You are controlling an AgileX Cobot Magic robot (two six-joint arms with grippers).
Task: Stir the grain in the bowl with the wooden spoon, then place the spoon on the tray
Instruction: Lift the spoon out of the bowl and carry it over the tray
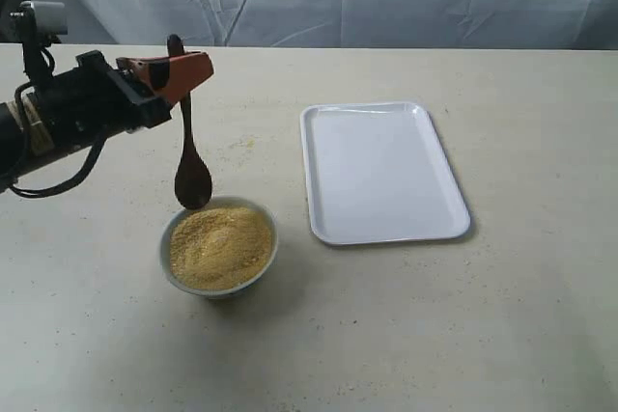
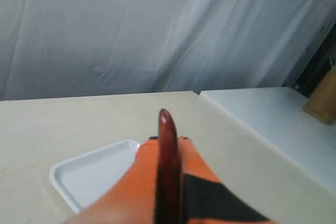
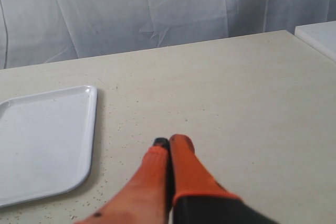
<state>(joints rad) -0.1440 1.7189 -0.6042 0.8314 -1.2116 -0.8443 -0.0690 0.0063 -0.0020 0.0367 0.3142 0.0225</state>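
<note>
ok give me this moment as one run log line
left pincer shut on wooden spoon | spoon upright, scoop at bowl rim | right pincer shut | tray without spoon

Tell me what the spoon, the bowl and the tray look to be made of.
The wooden spoon looks like wood: dark reddish-brown, with a polished gloss that catches light in the left wrist view. The bowl is likely glazed ceramic, though plastic is possible; its side is smooth and cream-white. The tray is probably plastic: even white, with a thin moulded rim and rounded corners.
</note>
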